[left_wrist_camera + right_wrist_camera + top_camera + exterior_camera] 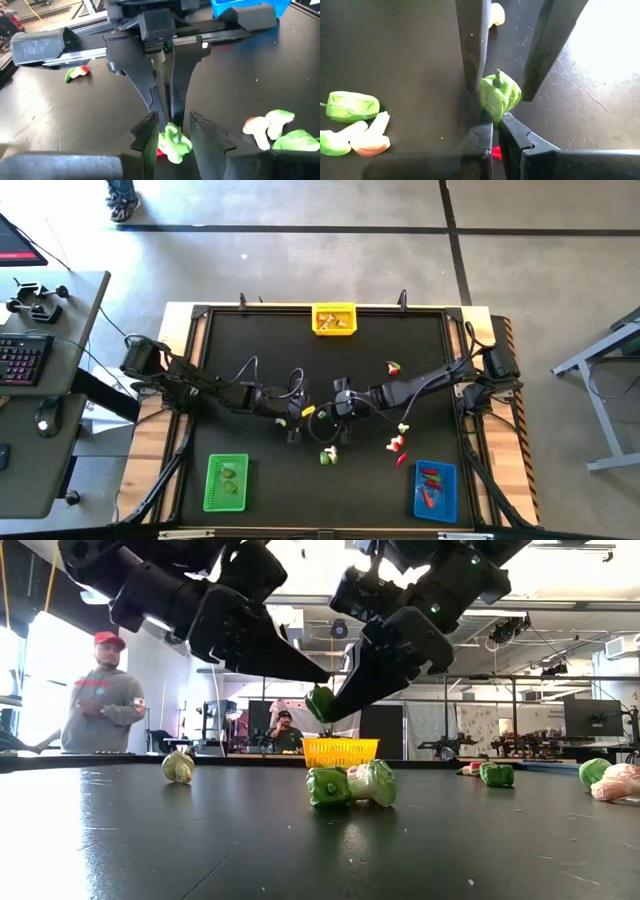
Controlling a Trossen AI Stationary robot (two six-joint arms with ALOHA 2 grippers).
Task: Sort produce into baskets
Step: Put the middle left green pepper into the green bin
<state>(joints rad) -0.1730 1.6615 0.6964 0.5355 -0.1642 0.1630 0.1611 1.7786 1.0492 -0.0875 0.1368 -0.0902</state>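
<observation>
A small green pepper piece with a stem hangs above the middle of the table, and my right gripper is shut on it. My left gripper faces it from the table's left, open. Its two fingers stand close on either side of the same piece; I cannot tell whether they touch it. The low view shows both grippers meeting at the piece, well above the table. The yellow basket stands at the far edge, the green basket at the near left and the blue basket at the near right. My right gripper pinches the green pepper piece by its lower end between its two fingertips. The fingers come slanting down from the table's right. The piece is lifted clear of the table, its stem end turned toward my left gripper.
Loose produce lies on the table: a green and a pale piece below the grippers, more toward the near right, and one toward the far right. A person stands beyond the table.
</observation>
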